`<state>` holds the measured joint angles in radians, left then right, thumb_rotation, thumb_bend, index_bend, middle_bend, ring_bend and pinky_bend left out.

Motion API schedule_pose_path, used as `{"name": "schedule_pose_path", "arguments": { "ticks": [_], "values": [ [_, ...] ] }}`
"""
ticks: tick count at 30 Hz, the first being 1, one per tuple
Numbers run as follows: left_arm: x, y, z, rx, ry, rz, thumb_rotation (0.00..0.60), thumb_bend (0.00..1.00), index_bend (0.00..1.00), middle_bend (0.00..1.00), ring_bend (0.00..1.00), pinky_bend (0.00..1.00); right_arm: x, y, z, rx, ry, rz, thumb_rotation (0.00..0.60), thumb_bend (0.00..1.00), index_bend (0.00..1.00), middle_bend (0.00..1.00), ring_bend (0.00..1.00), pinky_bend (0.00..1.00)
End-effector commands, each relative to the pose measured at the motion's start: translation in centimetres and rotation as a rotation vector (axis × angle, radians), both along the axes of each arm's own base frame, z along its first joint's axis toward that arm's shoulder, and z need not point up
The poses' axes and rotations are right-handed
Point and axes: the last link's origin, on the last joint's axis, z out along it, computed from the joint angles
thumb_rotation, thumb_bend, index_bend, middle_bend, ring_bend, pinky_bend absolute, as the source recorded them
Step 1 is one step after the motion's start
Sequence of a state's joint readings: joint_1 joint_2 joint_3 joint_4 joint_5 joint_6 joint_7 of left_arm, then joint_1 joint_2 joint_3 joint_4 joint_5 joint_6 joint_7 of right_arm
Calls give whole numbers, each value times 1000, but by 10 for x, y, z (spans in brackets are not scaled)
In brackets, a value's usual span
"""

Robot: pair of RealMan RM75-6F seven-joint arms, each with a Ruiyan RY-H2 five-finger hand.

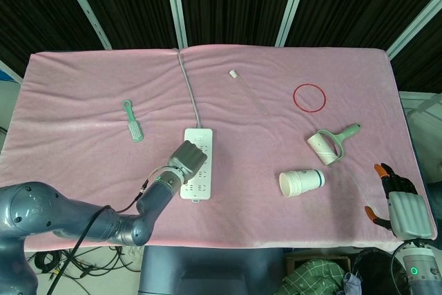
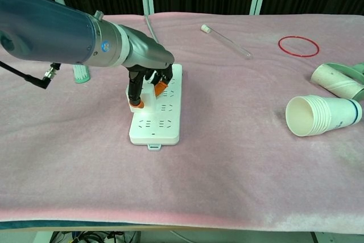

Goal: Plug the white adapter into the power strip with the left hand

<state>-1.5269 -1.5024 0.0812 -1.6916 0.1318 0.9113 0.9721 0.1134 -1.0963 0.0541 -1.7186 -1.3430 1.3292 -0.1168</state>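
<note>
The white power strip (image 1: pixel 201 179) (image 2: pixel 157 122) lies lengthwise left of the table's middle, and its grey cable (image 1: pixel 190 88) runs to the far edge. My left hand (image 1: pixel 188 159) (image 2: pixel 145 70) hovers over the strip's middle and left side, fingers pointing down. It pinches the white adapter (image 2: pixel 148 89) between thumb and fingers. The adapter sits right at the strip's top face, mostly hidden by the fingers, and the hand hides it completely in the head view. My right hand (image 1: pixel 402 205) rests off the table's right front corner, holding nothing.
A green brush (image 1: pixel 133 122) (image 2: pixel 81 74) lies left of the strip. A test tube (image 1: pixel 249 92) (image 2: pixel 226 40) and a red ring (image 1: pixel 309 97) (image 2: pixel 298 46) lie at the back right. Stacked paper cups (image 1: pixel 301 182) (image 2: pixel 322 115) and a lint roller (image 1: pixel 330 142) lie on the right.
</note>
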Motion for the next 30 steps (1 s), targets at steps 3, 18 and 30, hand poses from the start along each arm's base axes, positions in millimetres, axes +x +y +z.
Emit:
{"name": "schedule_pose_path", "arguments": {
  "ticks": [3, 18, 30],
  "values": [
    [1, -1, 6, 15, -6, 20, 600, 119, 191, 74, 0, 0, 0, 0, 0, 2, 0, -1, 600, 184, 68, 62, 170, 164],
    [7, -8, 101, 209, -159, -18, 600, 118, 188, 77, 0, 0, -1, 0, 0, 2, 3, -9, 600, 183, 68, 62, 170, 164],
    [-166, -97, 216, 459, -415, 108, 600, 118, 189, 73, 0, 0, 0, 0, -1, -8, 16, -7, 600, 184, 68, 61, 170, 164]
  ]
}}
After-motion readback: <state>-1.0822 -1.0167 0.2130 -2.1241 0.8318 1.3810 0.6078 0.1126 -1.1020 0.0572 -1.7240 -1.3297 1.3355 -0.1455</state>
